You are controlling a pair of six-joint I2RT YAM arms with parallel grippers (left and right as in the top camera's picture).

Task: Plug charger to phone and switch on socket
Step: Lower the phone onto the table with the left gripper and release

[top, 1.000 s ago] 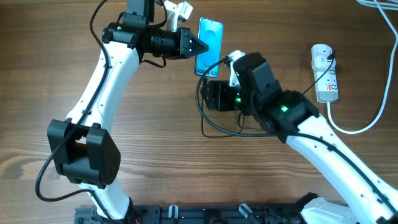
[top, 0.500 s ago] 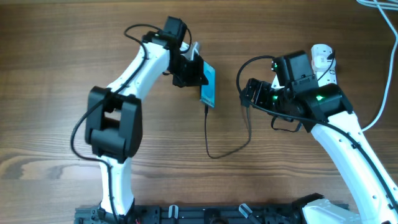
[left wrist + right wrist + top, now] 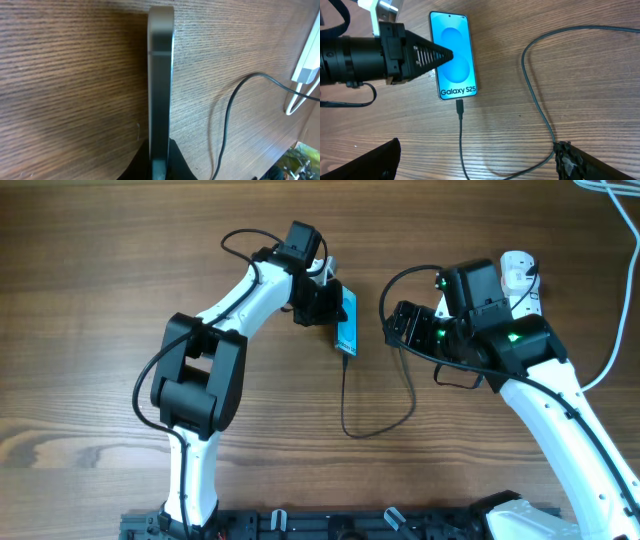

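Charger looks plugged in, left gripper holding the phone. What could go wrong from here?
The left gripper holds the phone tilted up; moving it could tug the charger connector loose.
The charger runs right beside the open right gripper; reaching for the socket could snag it.

- Your left gripper (image 3: 336, 308) clamps the phone (image 3: 348, 322) from its 9 o'clock, so that side is shut off.
- At its 6 o'clock the charger (image 3: 343, 395) runs down and loops round towards 3 o'clock.
- Your right gripper (image 3: 400, 328), jaws wide, fills the 3 o'clock gap.
- Open wood lies at the phone's 12 o'clock.
- Your right arm (image 3: 520, 345) covers the socket's (image 3: 518, 270) 7 o'clock end, and the white cord (image 3: 617, 340) curves at 3 o'clock.
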